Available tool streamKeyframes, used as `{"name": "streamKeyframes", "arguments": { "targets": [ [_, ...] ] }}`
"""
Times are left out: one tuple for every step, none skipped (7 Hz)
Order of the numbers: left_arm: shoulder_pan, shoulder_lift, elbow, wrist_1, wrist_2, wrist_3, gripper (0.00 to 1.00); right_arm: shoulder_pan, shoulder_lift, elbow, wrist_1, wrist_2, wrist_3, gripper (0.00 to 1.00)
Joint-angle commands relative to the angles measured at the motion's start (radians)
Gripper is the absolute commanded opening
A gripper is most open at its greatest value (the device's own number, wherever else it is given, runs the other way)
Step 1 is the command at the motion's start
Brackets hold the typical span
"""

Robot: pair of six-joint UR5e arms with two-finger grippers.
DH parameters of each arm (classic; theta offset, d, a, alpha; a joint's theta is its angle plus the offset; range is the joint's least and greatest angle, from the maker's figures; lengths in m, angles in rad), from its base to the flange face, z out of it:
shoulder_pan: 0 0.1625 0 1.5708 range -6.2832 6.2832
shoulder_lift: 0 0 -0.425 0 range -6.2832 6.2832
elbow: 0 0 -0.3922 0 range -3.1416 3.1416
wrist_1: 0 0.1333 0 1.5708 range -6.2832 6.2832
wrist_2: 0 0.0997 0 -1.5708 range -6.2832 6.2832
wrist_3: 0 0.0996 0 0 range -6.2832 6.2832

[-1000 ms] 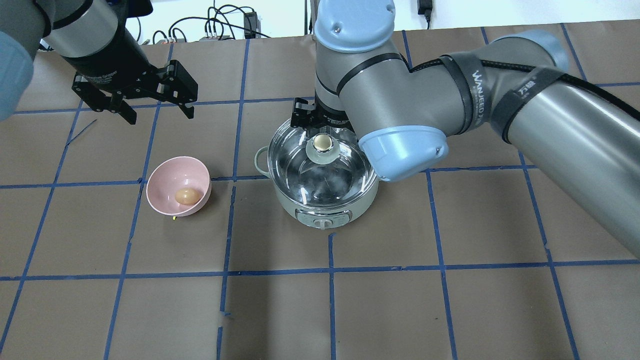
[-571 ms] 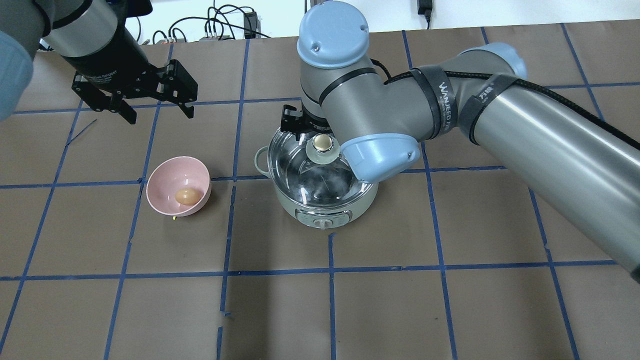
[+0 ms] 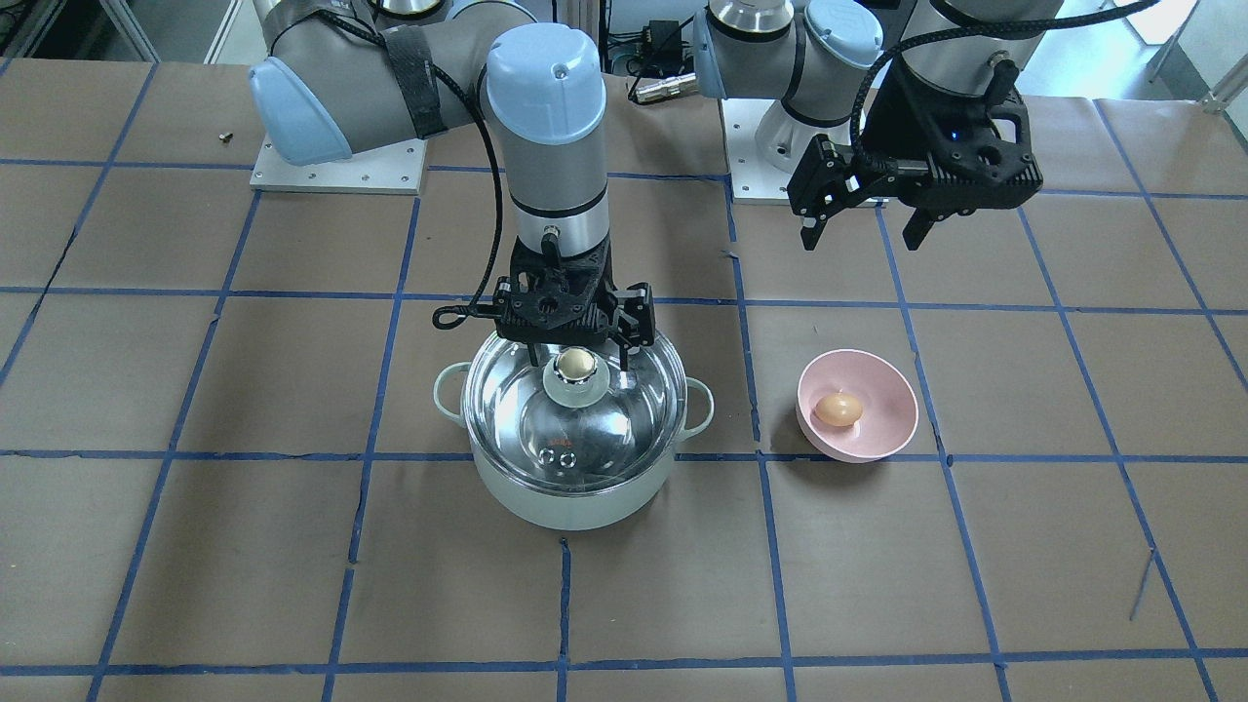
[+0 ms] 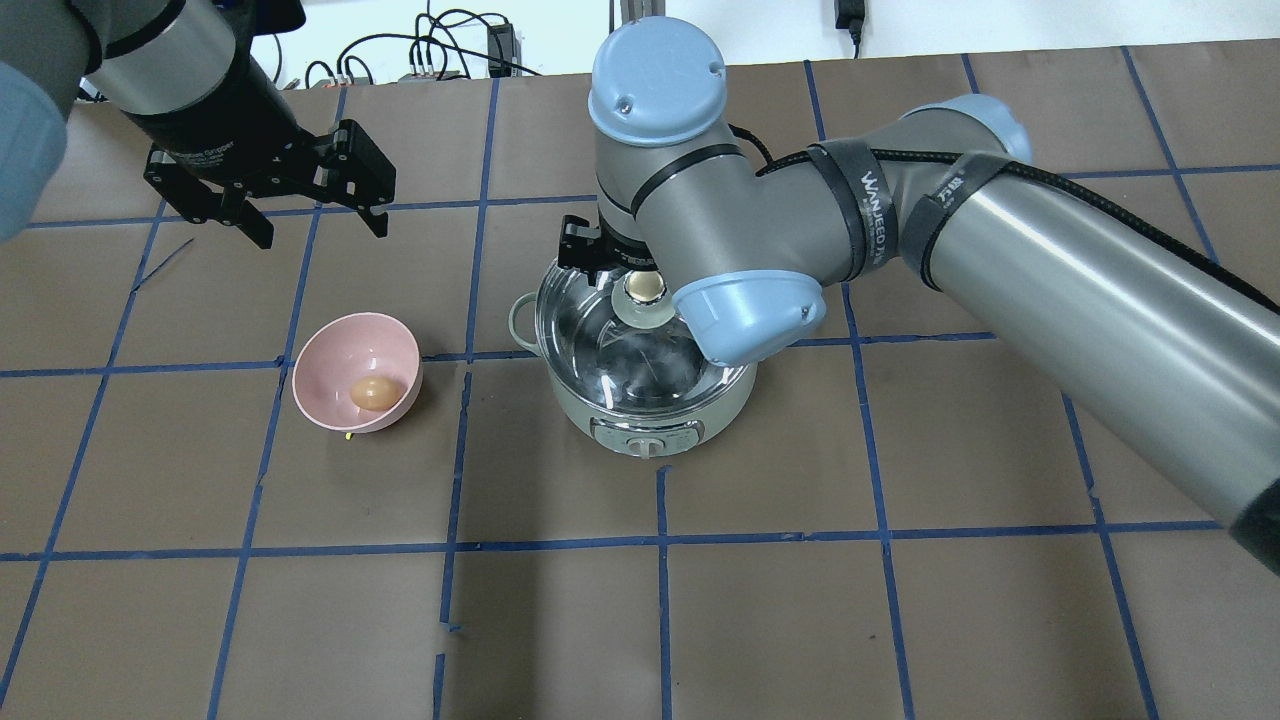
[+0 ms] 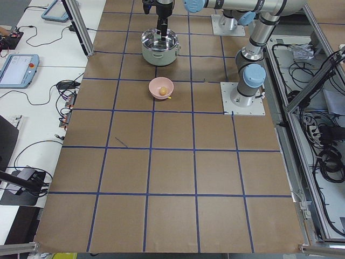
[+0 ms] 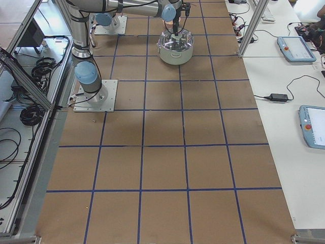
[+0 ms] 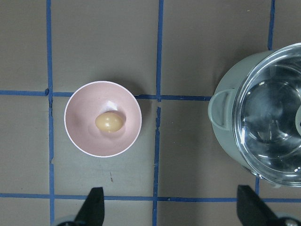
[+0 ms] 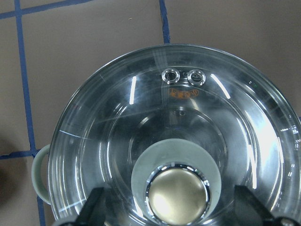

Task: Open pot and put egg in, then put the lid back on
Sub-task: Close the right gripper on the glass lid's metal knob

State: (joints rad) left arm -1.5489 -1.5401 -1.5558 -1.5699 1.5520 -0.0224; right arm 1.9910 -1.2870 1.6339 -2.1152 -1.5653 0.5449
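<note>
The mint-green pot point(image 3: 570, 492) stands mid-table with the clear glass lid point(image 3: 595, 434) on it. The lid's gold knob point(image 3: 575, 364) shows large in the right wrist view point(image 8: 177, 195). My right gripper point(image 3: 577, 343) is open just above the lid, one finger on each side of the knob, not touching it. The tan egg point(image 3: 838, 409) lies in a pink bowl point(image 3: 882, 429) beside the pot. My left gripper point(image 3: 863, 232) is open and empty, high above the table behind the bowl. The left wrist view shows the egg point(image 7: 109, 122) below it.
The table is brown paper with a grid of blue tape. The pot has a control panel point(image 4: 645, 438) on the side facing the robot. Cables lie beyond the table's far edge point(image 4: 440, 55). Both arm bases point(image 3: 336, 171) stand at the robot's side.
My right arm has swung to the left in the overhead view and its gripper has come over the lid's knob. The left arm, bowl, egg and pot have not moved.
</note>
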Motion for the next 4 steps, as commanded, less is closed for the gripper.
{"name": "streamKeyframes", "arguments": {
  "targets": [
    [0.003,-0.002,-0.007,-0.002,0.003,0.001,1.0,0.0,0.003,0.004,0.0,0.001,0.0,0.89],
    [0.004,-0.002,-0.016,0.005,0.005,-0.001,1.0,0.0,0.005,0.006,0.0,0.001,0.0,0.87],
    [0.003,-0.017,-0.018,0.007,0.005,-0.001,1.0,0.0,0.005,0.004,0.0,0.001,0.0,0.85],
    [0.009,-0.044,-0.032,0.005,0.007,0.004,1.0,-0.001,0.006,0.003,0.0,0.001,-0.006,0.78]
  ]
}}
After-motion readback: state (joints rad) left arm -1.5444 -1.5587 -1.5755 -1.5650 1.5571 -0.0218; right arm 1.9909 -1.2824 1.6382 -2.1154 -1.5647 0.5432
